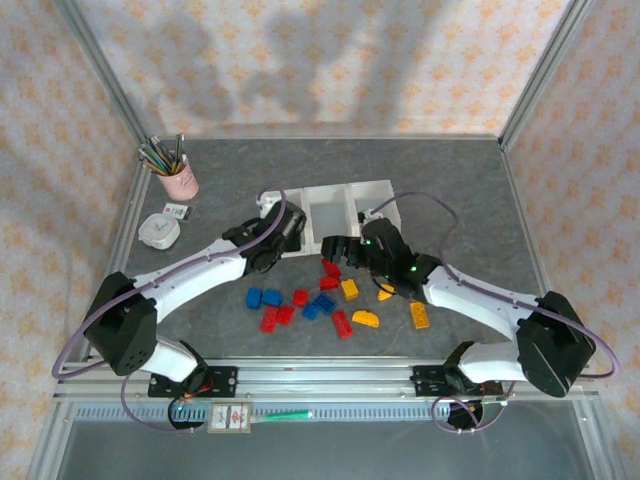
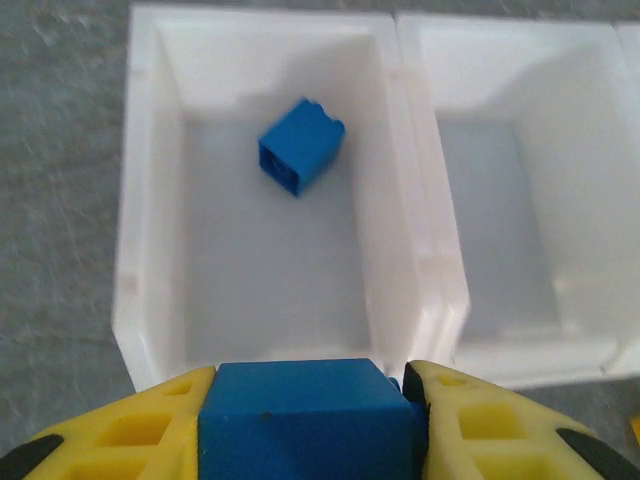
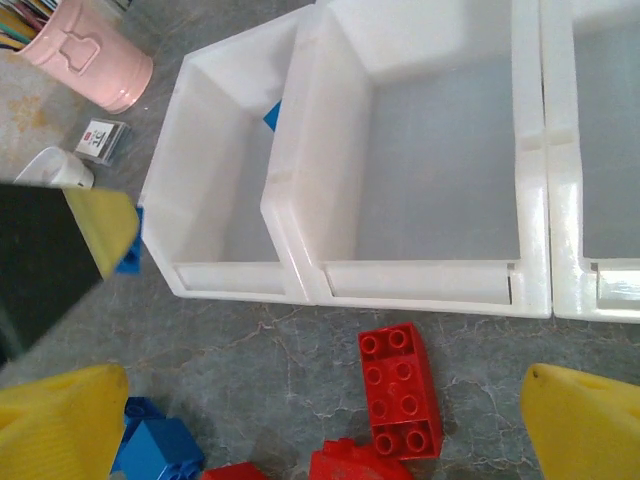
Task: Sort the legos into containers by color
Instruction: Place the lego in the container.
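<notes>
Grey speckled desk (image 1: 480, 200), patterned wallpaper behind. Left fingers (image 2: 470, 420) are clamped tight on a blue brick (image 2: 300, 425), held at the near rim of the left bin (image 2: 150, 230). Right fingers (image 3: 585, 425) are spread wide and grip nothing. A red brick (image 3: 400, 392) lies studs-up on the desk in the gap between them, just short of the bins' near wall. Loose bricks (image 1: 343, 323) in blue, red and orange-yellow are scattered on the desk between the arms, on the near side of the bins. Three white bins are joined in a row. The left bin has one blue cube (image 2: 300, 145) on its floor toward the far wall, turned at an angle. The middle bin (image 3: 440, 170) is empty. A pink cup (image 1: 178, 182) of pencils stands far left, well apart.
</notes>
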Tool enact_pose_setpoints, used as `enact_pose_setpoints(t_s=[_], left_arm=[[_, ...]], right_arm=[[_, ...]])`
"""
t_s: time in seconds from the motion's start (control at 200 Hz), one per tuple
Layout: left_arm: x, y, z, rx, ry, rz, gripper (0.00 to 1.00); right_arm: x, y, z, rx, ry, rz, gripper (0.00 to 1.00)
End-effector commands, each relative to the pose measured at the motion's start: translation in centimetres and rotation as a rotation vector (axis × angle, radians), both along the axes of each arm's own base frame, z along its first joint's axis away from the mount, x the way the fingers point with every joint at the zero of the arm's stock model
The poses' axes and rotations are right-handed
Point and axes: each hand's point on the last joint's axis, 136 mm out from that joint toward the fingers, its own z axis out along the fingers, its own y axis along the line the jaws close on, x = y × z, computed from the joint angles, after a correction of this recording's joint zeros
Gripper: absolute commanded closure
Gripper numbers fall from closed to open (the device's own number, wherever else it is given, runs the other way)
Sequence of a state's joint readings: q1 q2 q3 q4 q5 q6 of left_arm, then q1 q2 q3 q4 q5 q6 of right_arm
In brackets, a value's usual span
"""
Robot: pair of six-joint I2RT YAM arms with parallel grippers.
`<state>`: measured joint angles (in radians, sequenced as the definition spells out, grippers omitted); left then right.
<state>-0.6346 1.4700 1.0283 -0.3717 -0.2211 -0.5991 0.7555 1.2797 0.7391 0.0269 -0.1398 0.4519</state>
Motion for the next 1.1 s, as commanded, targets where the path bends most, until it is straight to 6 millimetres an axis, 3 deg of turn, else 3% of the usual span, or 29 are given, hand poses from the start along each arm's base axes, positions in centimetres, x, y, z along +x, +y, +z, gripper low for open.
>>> enact_pose_setpoints(t_s=[0.0,0.36,0.571,0.871,1.096], left_arm=[[2.2,0.9,0.0,0.09,-0.012,-0.004,0.58],[7.8,1.8,-2.3,0.154,0.012,0.006,0.57],[9.2,2.1,-3.2,0.178,0.041,0.005,0.46],[8.5,2.0,-1.7,0.158,0.042,-0.015,0.4],[4.9,2.7,0.3,0.065,0.026,-0.019,0.38]], right_arm=[[1.2,-0.2,0.9,0.017,-0.016,-0.056,0.0],[2.0,0.4,0.5,0.015,0.0,-0.057,0.0],[2.0,0.5,0.9,0.024,-0.015,-0.048,0.0],[1.9,0.6,2.1,0.027,-0.041,-0.027,0.0],[0.8,1.6,1.9,0.015,-0.032,0.073,0.0]])
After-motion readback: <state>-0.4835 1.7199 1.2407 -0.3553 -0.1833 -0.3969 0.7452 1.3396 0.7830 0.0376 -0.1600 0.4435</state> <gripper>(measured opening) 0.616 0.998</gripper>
